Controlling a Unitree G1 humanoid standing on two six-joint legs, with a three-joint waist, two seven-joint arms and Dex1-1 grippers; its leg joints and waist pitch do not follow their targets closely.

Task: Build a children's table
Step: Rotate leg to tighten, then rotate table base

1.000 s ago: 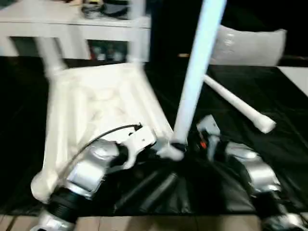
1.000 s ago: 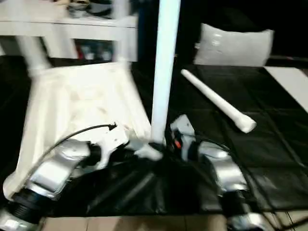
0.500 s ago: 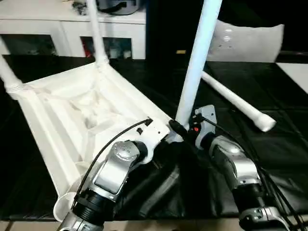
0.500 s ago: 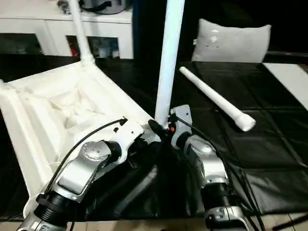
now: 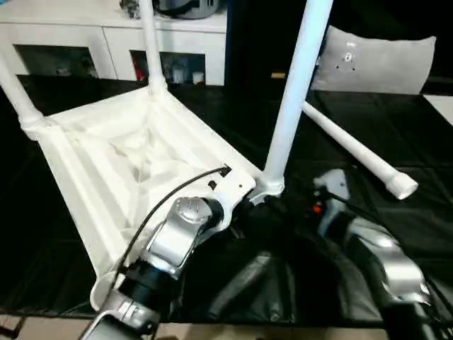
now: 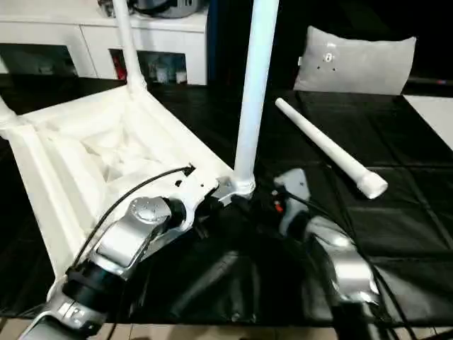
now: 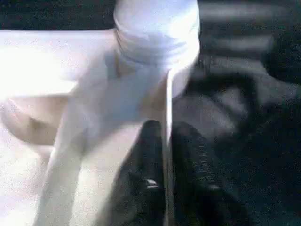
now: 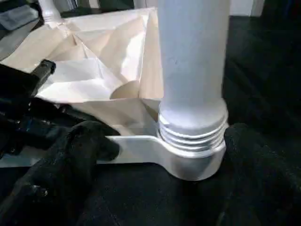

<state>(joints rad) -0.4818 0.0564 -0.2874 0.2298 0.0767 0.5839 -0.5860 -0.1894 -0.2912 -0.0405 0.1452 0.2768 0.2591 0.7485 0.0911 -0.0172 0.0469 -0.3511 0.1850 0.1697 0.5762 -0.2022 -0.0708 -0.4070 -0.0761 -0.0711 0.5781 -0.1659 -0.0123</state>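
The white table top [image 5: 106, 166] lies upside down on the black mat, ribbed underside up. Three white legs stand in its corner sockets: one at far left [image 5: 20, 103], one at the back [image 5: 150, 49], one at the near right corner [image 5: 291, 106]. A further leg [image 5: 357, 152] lies loose on the mat to the right. My left gripper [image 7: 165, 136] is shut on the top's thin edge just beside the near right socket [image 8: 193, 155]. My right gripper [image 8: 168, 143] is open, its fingers [image 8: 77, 157] spread wide on both sides of that leg's threaded base without touching it.
A grey-white cushion [image 5: 375, 60] leans at the back right. White cabinets [image 5: 85, 42] line the back. A pale sheet [image 5: 444, 105] shows at the right edge. The black mat [image 5: 396, 227] has wrinkles near me.
My right gripper has opened and drawn back from the leg's base towards me. My left gripper has stayed at the corner. The camera has shifted.
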